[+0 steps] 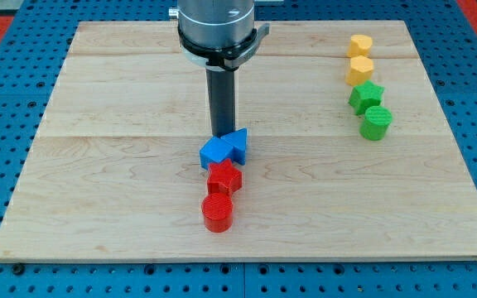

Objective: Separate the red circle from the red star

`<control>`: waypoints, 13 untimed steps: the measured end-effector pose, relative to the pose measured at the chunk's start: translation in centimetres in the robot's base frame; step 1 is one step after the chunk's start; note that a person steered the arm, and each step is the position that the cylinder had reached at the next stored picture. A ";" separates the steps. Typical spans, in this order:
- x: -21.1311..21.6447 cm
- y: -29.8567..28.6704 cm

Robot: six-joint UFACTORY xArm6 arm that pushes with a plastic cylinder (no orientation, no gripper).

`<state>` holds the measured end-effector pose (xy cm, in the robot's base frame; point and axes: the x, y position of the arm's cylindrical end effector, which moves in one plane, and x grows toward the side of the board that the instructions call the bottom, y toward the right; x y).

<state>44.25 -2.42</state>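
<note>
— Where are the two red ones?

— Low on the surface (98,165), near the centre. The red star (224,177) touches the red circle (218,213), which lies at its 6 o'clock. Two blue blocks (224,149) touch the star at 12.

— And your jaws?

— I have none, only a rod that holds nothing. My tip (223,135) stands just at 12 o'clock of the blue blocks.

— How will the circle handle?

— I think light, stiff, and easy to slide. I cannot take hold of it; I would push its round side squarely, or it may roll off the tip.
</note>
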 end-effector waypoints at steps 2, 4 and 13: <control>0.3 -4.5; 14.9 -4.8; 12.1 11.4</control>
<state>56.31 8.93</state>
